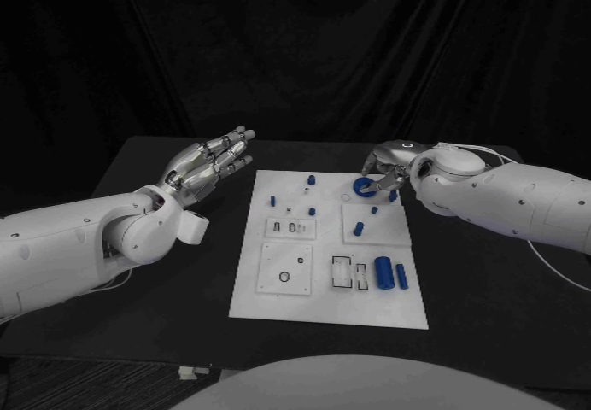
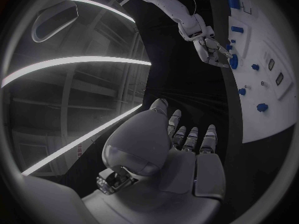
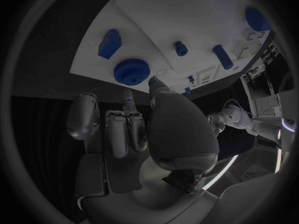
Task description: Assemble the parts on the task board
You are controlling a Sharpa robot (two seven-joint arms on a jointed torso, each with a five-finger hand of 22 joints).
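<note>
The white board (image 1: 329, 312) lies in the middle of the black desk (image 1: 493, 299). The right robot hand (image 1: 385, 178) is at the board's far right corner, fingertips close to a blue gear (image 1: 365, 186) there. The left robot hand (image 1: 212, 162) hangs released, fingers straight and apart, left of the board. Two blue cylinders (image 1: 385, 272) lie near the board's right edge.

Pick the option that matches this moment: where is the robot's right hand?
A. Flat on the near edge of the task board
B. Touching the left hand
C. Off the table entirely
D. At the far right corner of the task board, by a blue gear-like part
D: the right hand sits at the far right corner of the task board, its fingertips at the blue gear-like part, far from the raised left hand.
</note>
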